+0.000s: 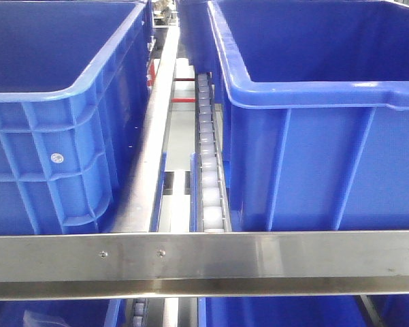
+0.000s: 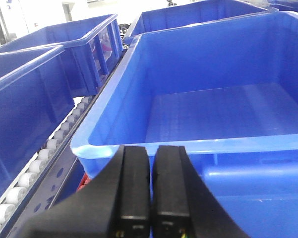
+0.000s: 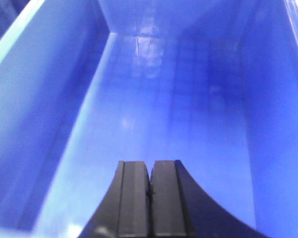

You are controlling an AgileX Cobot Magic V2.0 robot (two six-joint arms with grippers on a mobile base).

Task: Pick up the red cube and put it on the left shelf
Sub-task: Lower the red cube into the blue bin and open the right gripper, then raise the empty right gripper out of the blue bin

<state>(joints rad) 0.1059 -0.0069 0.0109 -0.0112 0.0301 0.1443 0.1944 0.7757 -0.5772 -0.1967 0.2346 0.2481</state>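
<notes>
While no red cube shows in any view, the front-facing view is filled by the left shelf (image 1: 204, 262), a stainless-steel rack whose brushed crossbar carries two small screw heads. On it sit two large dark-blue plastic crates, the left crate (image 1: 61, 136) with ribbed, gridded walls and the right crate (image 1: 313, 136) with a smooth rolled rim and plain vertical ribs; between them runs a track of white plastic rollers (image 1: 207, 170) beside a flat steel rail. From the left wrist view, the left gripper (image 2: 149, 191) has its matte black rubbery pads pressed together with nothing between them, hovering just outside the near rim of a glossy blue crate (image 2: 213, 99) whose floor looks bare and faintly gridded; another roller track (image 2: 34, 168) slopes past on the left, and a small red patch under the rim is too hidden to identify. From the right wrist view, the right gripper (image 3: 149, 196) is likewise closed on nothing, poised over the inside of a deep blue crate (image 3: 178, 99) with a waffle-textured, shiny floor. Since neither gripper carries the cube, the sensible step seems to be finding it first: draw back from the crates, look beyond the rack, open the jaws before approaching, and grip across flat opposite faces.
</notes>
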